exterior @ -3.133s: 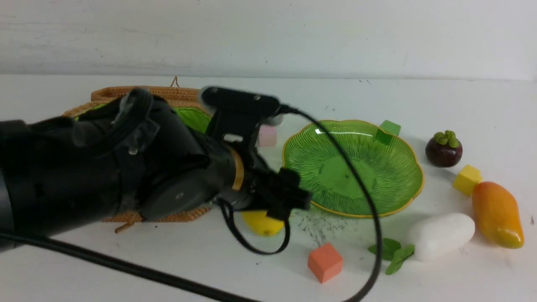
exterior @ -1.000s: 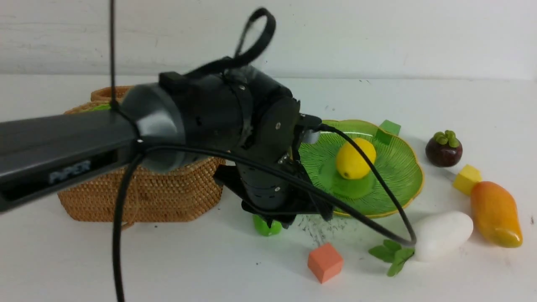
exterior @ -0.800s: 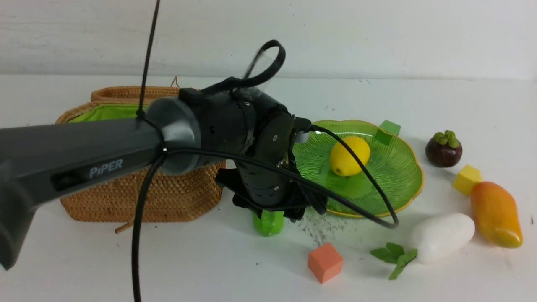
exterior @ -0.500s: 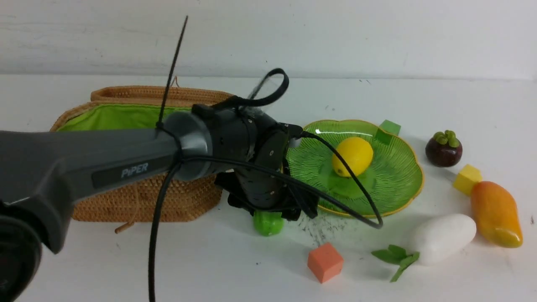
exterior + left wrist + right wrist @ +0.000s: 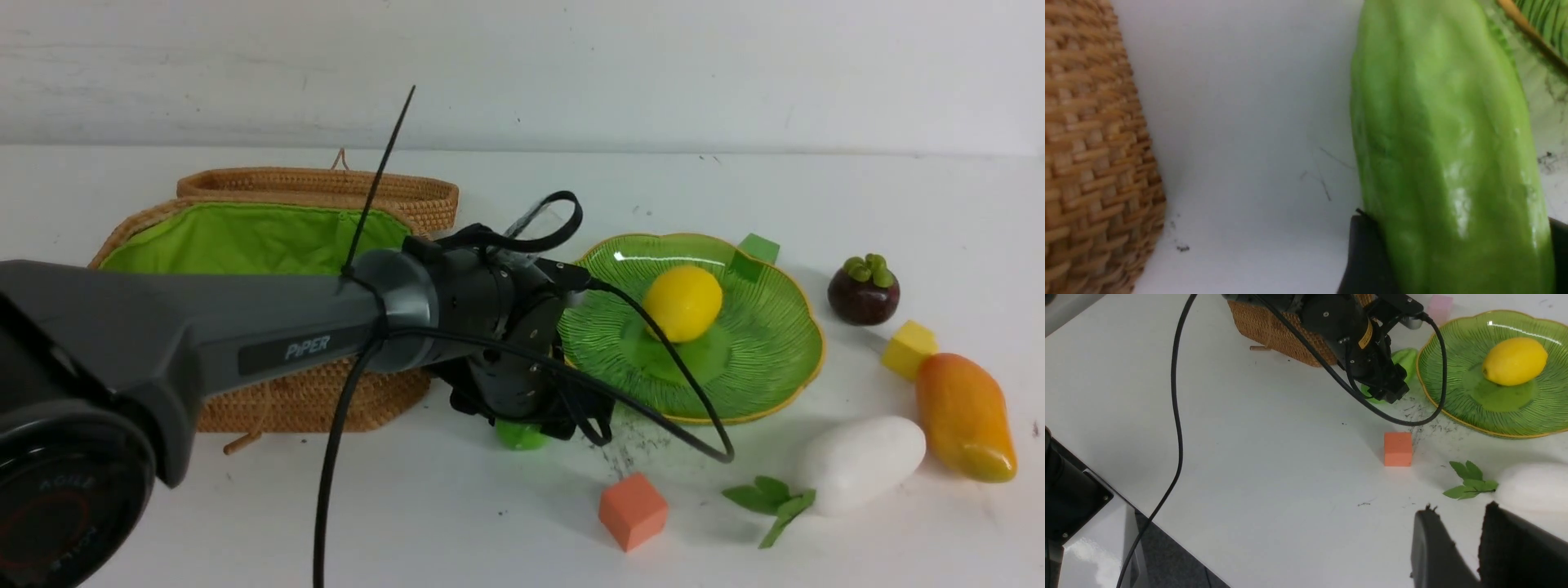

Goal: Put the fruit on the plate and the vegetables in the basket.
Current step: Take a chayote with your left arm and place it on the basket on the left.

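The yellow lemon (image 5: 683,302) (image 5: 1515,361) lies on the green plate (image 5: 759,363) (image 5: 1515,412). A bumpy green cucumber (image 5: 518,437) (image 5: 1437,143) (image 5: 1404,359) lies on the table between plate and wicker basket (image 5: 310,400) (image 5: 1090,143) (image 5: 1274,326). My left gripper (image 5: 543,429) (image 5: 1459,222) (image 5: 1386,390) is down over the cucumber, one finger against each side. The mangosteen (image 5: 864,290), mango (image 5: 967,416) and white radish (image 5: 861,461) (image 5: 1531,486) rest on the table at the right. My right gripper (image 5: 1459,516) hovers high above the table, slightly open and holding nothing.
An orange cube (image 5: 633,510) (image 5: 1398,448) sits in front of the plate, a yellow cube (image 5: 909,349) beside the mango, a green cube (image 5: 758,247) behind the plate, a pink cube (image 5: 1440,303) by the basket. The left arm's black cable (image 5: 678,408) loops over the plate's near rim.
The lemon, on the table three seconds ago, now rests on the plate and has rolled a little there. The left arm has sunk lower over the cucumber, uncovering the basket's green lining.
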Available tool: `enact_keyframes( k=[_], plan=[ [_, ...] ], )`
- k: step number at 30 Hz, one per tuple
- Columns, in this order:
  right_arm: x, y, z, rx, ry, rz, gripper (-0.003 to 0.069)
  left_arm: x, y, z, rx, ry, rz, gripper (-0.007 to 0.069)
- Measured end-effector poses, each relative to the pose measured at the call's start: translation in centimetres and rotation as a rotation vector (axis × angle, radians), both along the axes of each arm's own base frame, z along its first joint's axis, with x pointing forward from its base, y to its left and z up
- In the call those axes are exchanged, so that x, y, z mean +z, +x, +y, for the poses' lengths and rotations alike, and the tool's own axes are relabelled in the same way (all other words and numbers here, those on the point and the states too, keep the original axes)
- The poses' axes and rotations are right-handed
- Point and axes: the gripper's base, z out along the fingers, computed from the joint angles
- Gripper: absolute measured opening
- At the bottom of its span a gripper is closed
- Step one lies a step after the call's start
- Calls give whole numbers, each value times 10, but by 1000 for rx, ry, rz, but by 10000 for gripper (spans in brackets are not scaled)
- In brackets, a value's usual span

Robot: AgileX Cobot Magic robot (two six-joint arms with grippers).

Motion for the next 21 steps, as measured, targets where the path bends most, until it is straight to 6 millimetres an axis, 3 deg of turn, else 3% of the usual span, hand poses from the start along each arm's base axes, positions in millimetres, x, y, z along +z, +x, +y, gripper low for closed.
enact_keyframes(
  k=[5,10,13,14,15,20,21],
  plan=[
    [0,0,0,0,0,1,188,1,-2,2,27,6,18,458],
    [0,0,0,0,0,1,183,19,-10,4,40,12,32,458],
    [0,0,0,0,0,1,183,51,-22,6,41,-14,13,458],
    [0,0,0,0,0,1,183,54,-23,6,40,-16,12,458],
    [0,0,0,-1,2,-3,183,78,-33,9,37,-35,-1,458],
    [3,2,1,-10,26,-34,183,137,-67,20,-70,-43,-66,458],
    [5,3,1,-12,41,-54,183,157,-78,25,-137,-34,-112,458]
  ],
)
